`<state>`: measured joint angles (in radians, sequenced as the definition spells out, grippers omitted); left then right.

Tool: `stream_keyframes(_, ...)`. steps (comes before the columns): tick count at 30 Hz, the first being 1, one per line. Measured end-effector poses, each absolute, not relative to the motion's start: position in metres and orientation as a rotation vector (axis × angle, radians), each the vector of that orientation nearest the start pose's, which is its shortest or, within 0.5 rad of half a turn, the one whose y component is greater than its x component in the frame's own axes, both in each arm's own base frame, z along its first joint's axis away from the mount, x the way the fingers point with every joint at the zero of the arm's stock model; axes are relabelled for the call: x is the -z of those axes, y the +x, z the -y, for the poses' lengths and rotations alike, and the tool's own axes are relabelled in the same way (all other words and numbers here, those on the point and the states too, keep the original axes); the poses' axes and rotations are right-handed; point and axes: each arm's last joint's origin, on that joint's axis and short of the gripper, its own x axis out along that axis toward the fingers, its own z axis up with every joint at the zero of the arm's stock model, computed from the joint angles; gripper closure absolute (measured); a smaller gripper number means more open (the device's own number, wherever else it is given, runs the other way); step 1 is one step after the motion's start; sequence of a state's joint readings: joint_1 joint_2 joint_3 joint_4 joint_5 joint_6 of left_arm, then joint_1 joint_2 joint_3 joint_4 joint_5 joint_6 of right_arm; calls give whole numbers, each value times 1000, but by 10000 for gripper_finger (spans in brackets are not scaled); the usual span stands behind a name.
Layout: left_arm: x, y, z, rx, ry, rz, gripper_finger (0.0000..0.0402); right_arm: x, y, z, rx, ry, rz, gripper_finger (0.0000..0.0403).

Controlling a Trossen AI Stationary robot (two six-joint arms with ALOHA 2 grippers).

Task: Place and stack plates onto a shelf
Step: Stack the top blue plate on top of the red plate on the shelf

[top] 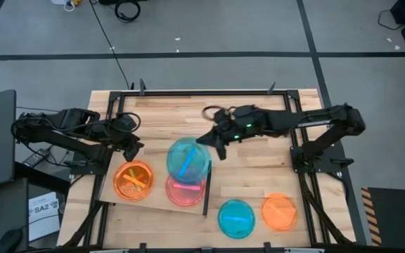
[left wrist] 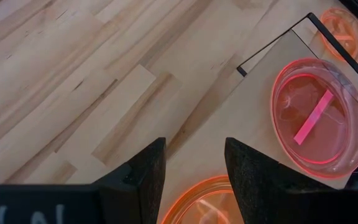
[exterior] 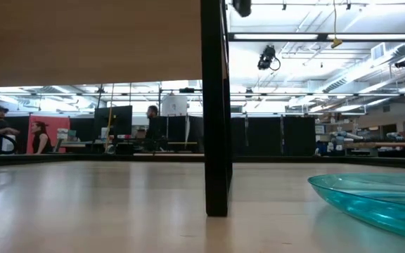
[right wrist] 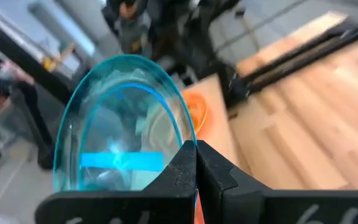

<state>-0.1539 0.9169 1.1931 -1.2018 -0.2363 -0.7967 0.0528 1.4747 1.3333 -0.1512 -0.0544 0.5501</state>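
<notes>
The right gripper (top: 213,144) is clenched on the rim of a blue plate (top: 188,159), carrying it above the pink plate (top: 185,188) on the shelf (top: 162,204), apparently to stack it there. The left gripper (top: 133,148) hovers with fingers parted over the orange plate (top: 133,180), seemingly waiting

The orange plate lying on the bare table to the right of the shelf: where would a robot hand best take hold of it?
By its raised rim, I'd judge. The orange plate lies flat and open side up, off the shelf, so only its thin edge offers a pinch. Coming from above at its upper right edge keeps clear of the blue plate beside it. The right hand already grips another blue plate that way.
</notes>
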Motion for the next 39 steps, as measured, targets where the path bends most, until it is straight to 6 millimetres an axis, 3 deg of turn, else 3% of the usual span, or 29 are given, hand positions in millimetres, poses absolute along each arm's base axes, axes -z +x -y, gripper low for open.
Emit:
stream_keyframes(10, -361, 136, 14, -425, -553, -820, 230, -339, 391, -24, -33, 461, -688, 396)
stream_keyframes(16, -361, 136, 14, -425, -553, -820, 230, -327, 413, -28, -132, 460, -736, 396)
stream_keyframes(22, -361, 136, 14, -425, -553, -819, 230, -312, 420, -29, -143, 471, -793, 396)
stream_keyframes(39, -361, 136, 14, -416, -535, -823, 230, -309, 422, -29, -149, 453, -787, 388)
